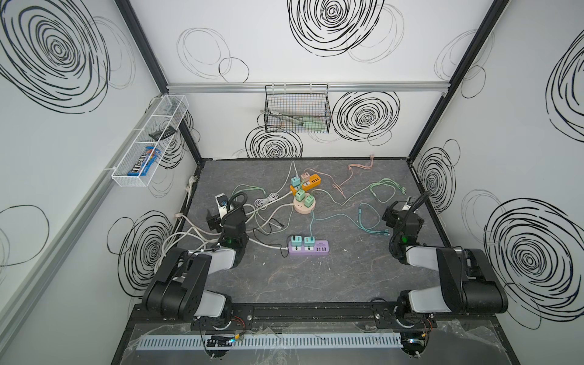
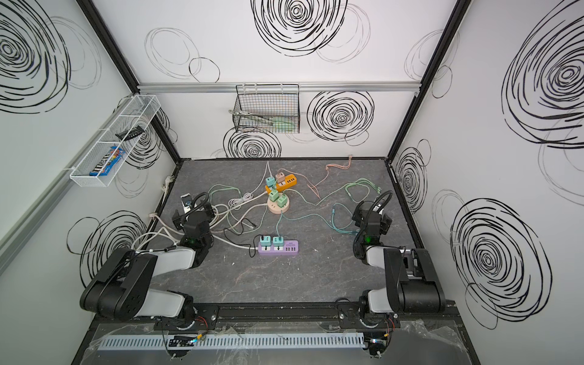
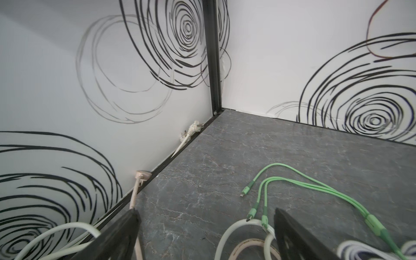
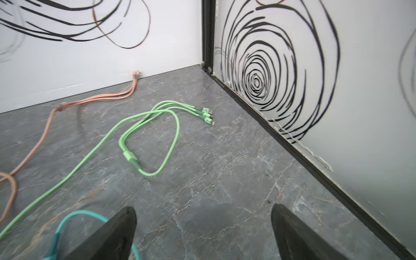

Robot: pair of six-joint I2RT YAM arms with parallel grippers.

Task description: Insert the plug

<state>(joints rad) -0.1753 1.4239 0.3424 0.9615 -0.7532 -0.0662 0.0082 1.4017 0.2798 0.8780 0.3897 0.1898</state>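
**Top views.** In both, the purple power strip lay just 6 o'clock of the table centre. Two teal plugs sat upright in it, side by side. At 12 o'clock of it, the pink round hub and orange strip touched and carried more plugs. Could not tell which plug the task meant. Left gripper hung at 9 o'clock beside white cables; right gripper at 3 o'clock.

**Left wrist.** Fingers were spread wide, with white and peach cable loops between them. The left green cable lay close by.

**Right wrist.** Fingers were spread too, gripping nothing. A teal cable passed beside one. The right green cable was looped ahead, and a peach cable beyond it reached the wall.
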